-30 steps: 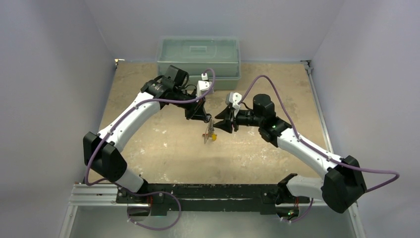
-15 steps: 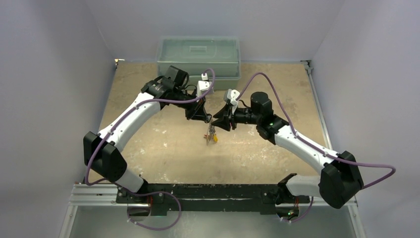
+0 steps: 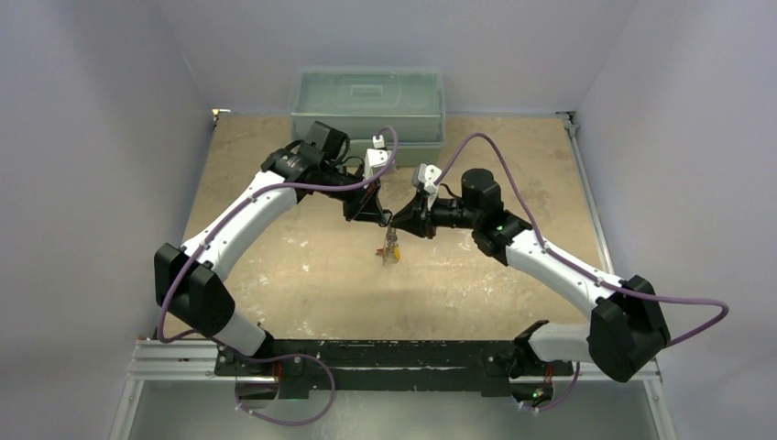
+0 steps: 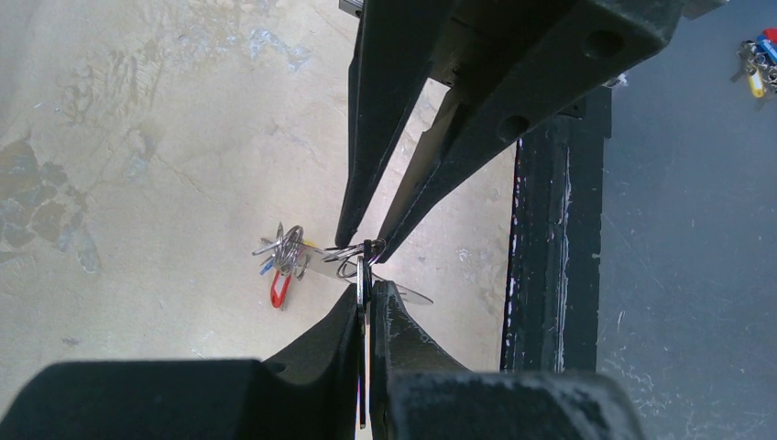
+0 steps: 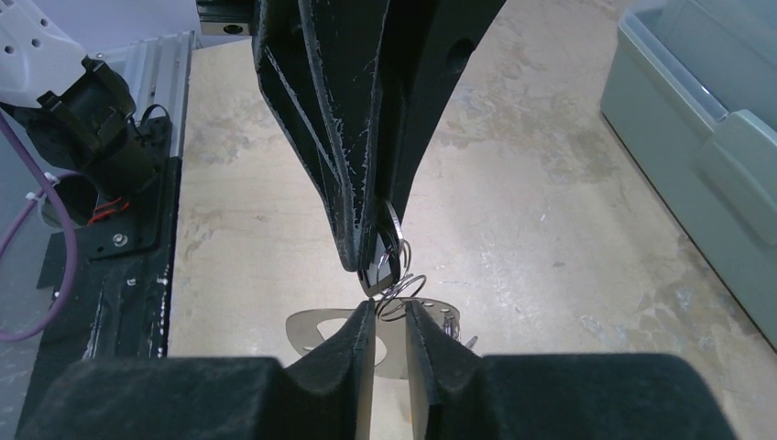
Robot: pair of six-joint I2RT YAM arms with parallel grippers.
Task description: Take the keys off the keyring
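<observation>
Keyring [image 5: 377,275] clamped in left gripper [image 4: 368,298], wire ring between right gripper's [image 5: 389,312] narrowed jaws, grip unclear

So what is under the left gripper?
The keys with a red tag hang below the left gripper, table beneath. What its shut fingers pinch is mostly covered by them.

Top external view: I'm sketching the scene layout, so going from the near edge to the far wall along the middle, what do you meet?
Black mounting rail → keys → lidded clear bin. The left hand and right hand meet right over the keys and overlap them, so they are left out.
</observation>
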